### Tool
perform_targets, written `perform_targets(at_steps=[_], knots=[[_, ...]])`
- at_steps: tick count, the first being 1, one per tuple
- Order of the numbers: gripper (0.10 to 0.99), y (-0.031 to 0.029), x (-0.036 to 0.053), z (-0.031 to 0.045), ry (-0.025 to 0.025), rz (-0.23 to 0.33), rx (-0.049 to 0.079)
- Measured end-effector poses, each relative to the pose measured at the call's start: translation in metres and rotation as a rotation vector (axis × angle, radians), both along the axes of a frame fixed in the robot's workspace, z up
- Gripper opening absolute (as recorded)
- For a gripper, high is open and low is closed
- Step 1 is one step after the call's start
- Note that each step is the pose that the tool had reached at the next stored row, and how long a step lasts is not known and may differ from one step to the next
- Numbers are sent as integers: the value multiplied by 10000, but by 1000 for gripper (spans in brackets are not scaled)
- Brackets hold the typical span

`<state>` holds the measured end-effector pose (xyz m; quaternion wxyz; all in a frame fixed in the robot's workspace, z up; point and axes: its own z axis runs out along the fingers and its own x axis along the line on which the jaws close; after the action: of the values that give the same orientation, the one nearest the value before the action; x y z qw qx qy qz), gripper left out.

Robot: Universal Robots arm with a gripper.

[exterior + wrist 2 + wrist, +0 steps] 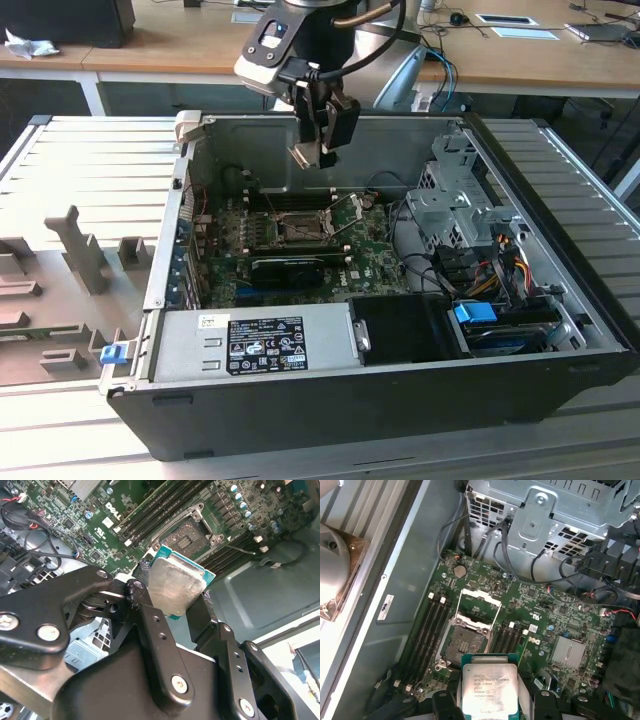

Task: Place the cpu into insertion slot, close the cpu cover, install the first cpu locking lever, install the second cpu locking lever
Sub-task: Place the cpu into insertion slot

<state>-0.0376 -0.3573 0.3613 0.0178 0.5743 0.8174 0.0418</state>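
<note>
Though clear of the insertion slot, cpu inside the claw.

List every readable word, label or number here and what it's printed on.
Nothing reads clearly enough to quote.
cpu: lines of print on its metal face, too small.
power supply label: dense print, too small.
white sticker on the case wall: too small.

The gripper fingers hid two edges of the cpu; the first wrist view cut off its edge farthest from the insertion slot.
</note>
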Motion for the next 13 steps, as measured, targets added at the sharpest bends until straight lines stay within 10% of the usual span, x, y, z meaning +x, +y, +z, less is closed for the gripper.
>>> perform_targets(at_steps=[13], knots=[[537,0,0,-20,0,-1318,0]])
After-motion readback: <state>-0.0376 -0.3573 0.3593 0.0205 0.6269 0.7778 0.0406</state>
